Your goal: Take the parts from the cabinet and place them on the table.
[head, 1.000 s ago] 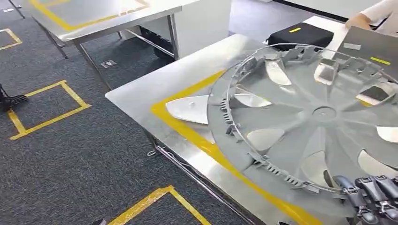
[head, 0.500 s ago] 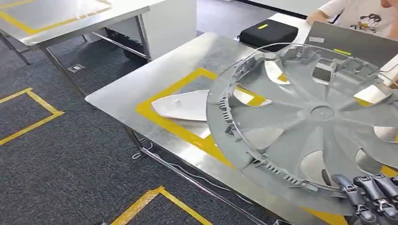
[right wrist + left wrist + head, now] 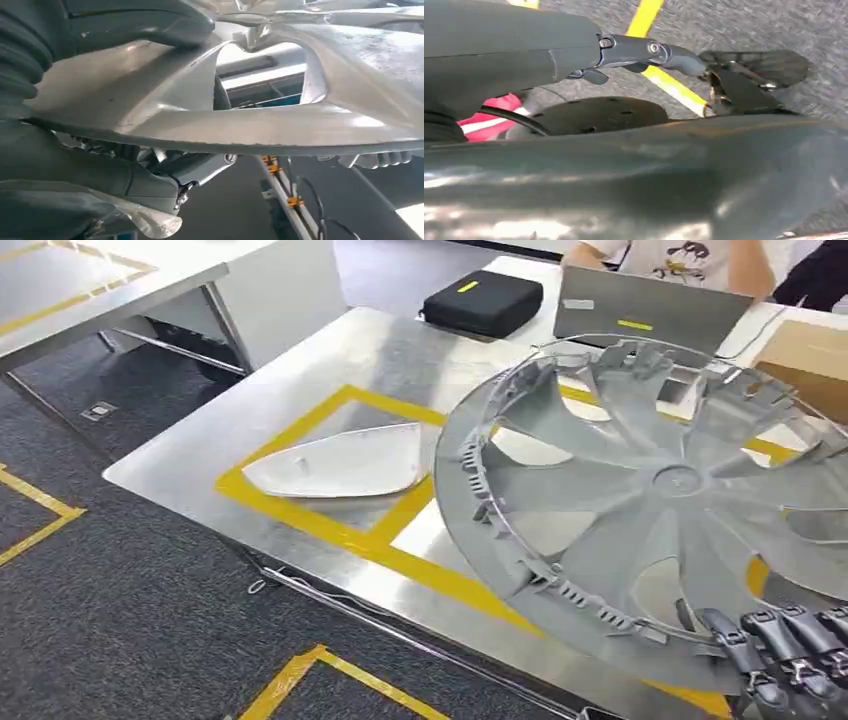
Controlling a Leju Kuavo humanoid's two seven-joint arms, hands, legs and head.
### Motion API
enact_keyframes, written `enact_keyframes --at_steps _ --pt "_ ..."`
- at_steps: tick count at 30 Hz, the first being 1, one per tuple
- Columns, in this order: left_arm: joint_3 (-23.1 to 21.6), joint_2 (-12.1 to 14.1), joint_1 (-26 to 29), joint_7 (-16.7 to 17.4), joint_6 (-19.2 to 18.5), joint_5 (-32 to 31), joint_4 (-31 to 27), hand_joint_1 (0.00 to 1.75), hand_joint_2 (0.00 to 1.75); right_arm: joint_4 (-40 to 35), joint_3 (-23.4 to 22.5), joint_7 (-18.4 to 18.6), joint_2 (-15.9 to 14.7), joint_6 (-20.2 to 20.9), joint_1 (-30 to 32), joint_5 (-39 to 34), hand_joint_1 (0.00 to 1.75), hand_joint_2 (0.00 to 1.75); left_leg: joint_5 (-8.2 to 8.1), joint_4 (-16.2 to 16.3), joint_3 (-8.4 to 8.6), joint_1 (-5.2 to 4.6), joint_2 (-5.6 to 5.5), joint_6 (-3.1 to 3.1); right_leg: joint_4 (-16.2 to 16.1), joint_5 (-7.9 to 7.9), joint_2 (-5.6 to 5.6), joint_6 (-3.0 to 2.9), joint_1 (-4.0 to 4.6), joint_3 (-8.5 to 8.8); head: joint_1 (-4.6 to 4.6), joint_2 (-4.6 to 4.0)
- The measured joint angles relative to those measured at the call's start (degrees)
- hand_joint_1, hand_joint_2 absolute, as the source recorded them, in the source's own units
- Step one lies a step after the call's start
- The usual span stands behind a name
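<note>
A large grey wheel cover (image 3: 650, 500) hangs tilted over the right part of the steel table (image 3: 200, 455), its ribbed back facing me. My right hand (image 3: 790, 655) grips its near rim at the lower right, dark fingers curled over the edge. In the right wrist view the wheel cover (image 3: 280, 125) is clamped between the thumb and the fingers of my right hand (image 3: 100, 165). A flat silver part (image 3: 345, 462) lies on the table inside a yellow taped rectangle (image 3: 300, 520). My left hand (image 3: 574, 55) hangs over the carpet, one finger stretched out, holding nothing.
A black case (image 3: 482, 302), a grey laptop (image 3: 650, 312) and a cardboard box (image 3: 815, 350) stand at the table's far side, where a person (image 3: 690, 258) sits. Another steel table (image 3: 90, 290) is at the far left. Cables hang under the near table edge.
The camera has turned, so the table and the silver part sit further left in the picture. The wheel cover stays in my right hand, held the same way.
</note>
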Motion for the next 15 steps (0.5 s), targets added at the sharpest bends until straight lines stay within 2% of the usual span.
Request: enact_keyframes --at_steps 1,2,3,4,5,6,7,9,10,11,12,13,15 --pt "0.0 0.0 0.15 -0.28 0.0 0.13 0.0 0.0 0.0 0.07 -0.02 -0.13 0.0 0.0 0.01 0.0 1.75 1.75 -0.07 1.69 -0.73 0.0 -0.03 0.02 0.08 0.01 0.7 -0.01 0.01 -0.03 0.0 0.0" --pt "0.0 0.02 0.17 -0.39 -0.02 0.17 0.0 0.0 0.0 0.07 -0.02 -0.2 0.0 0.0 0.05 0.0 1.75 1.75 1.29 0.74 -0.23 0.0 -0.05 0.12 0.17 0.01 1.36 -0.01 0.01 -0.02 0.0 0.0" --pt "0.0 0.07 0.15 -0.42 -0.09 0.24 0.0 0.0 0.0 0.09 -0.02 -0.24 0.0 0.0 0.07 0.0 1.75 1.75 3.71 -2.56 1.25 0.01 -0.14 0.29 0.27 0.01 1.99 0.0 0.01 -0.01 -0.02 0.0" --pt "0.0 0.11 0.12 -0.48 -0.18 0.35 0.0 0.0 0.0 0.09 -0.02 -0.26 0.0 0.0 0.07 0.0 1.75 1.75 6.72 -7.9 3.67 0.03 -0.61 0.53 0.39 -0.02 2.67 0.04 0.0 0.06 0.0 0.0" --pt "0.0 0.15 0.11 -0.5 -0.26 0.42 0.0 0.0 0.0 0.09 -0.02 -0.28 0.0 0.0 0.06 0.02 1.75 1.75 9.04 -12.91 5.88 0.11 -1.81 0.77 0.44 -0.06 3.28 0.11 -0.03 0.11 -0.02 0.0" --pt "0.0 0.17 0.13 -0.55 -0.42 0.5 0.0 0.0 0.0 0.09 -0.02 -0.33 0.0 0.0 0.06 0.0 1.75 1.75 8.17 -14.6 6.82 0.21 -4.06 0.97 0.49 -0.01 3.66 0.39 0.16 -0.14 0.04 0.0" --pt "0.0 0.15 0.14 -0.57 -0.57 0.5 0.0 0.0 0.0 0.09 -0.02 -0.33 0.0 0.0 -0.04 0.02 1.75 1.75 8.16 -16.04 7.1 0.27 -3.91 1.01 0.86 0.03 4.39 0.67 0.11 -0.6 0.07 0.0" --pt "0.0 0.13 0.01 -0.74 -0.83 0.55 0.0 0.0 0.0 0.13 -0.04 -0.33 0.0 0.0 0.16 0.0 1.75 1.75 8.1 -15.61 6.78 -0.1 -3.13 1.24 0.61 0.48 5.15 1.46 -0.29 -1.16 0.02 0.0" --pt "0.0 0.09 0.06 -0.76 -0.85 0.57 0.0 0.0 0.0 0.13 -0.04 -0.33 0.0 0.0 0.35 0.0 1.75 1.75 8.33 -16.01 6.83 -0.01 -2.72 1.63 0.46 0.59 5.55 1.91 -0.25 -1.26 0.11 0.0" --pt "-0.02 -0.04 -0.08 -0.85 -0.94 0.55 0.0 0.0 0.0 0.15 -0.07 -0.35 -0.02 0.0 0.61 -0.02 1.75 1.75 8.76 -16.68 7.0 0.37 -1.89 2.24 1.02 -0.02 4.23 2.05 -0.34 -1.91 0.0 0.0" --pt "0.0 0.0 -0.12 -0.96 -0.94 0.48 0.0 0.0 0.0 0.15 -0.04 -0.35 -0.02 0.0 0.6 -0.02 1.75 1.75 8.85 -16.74 6.94 0.32 -1.55 2.59 2.77 -1.47 1.57 2.24 -0.05 -2.81 0.5 0.0" --pt "0.0 0.09 -0.06 -1.07 -0.92 0.48 0.0 0.0 0.0 0.17 0.0 -0.37 -0.02 0.0 0.43 -0.02 1.75 1.75 8.83 -16.73 6.81 0.29 -1.07 2.77 6.41 -3.55 0.53 2.36 -0.12 -4.56 0.74 0.0" --pt "0.0 0.11 0.08 -1.09 -0.92 0.41 0.0 0.0 0.0 0.24 0.0 -0.37 -0.02 0.0 0.38 -0.02 1.75 1.75 8.81 -16.72 6.72 0.14 0.25 2.8 15.57 -7.5 0.05 2.7 -0.18 -8.74 0.68 0.0"
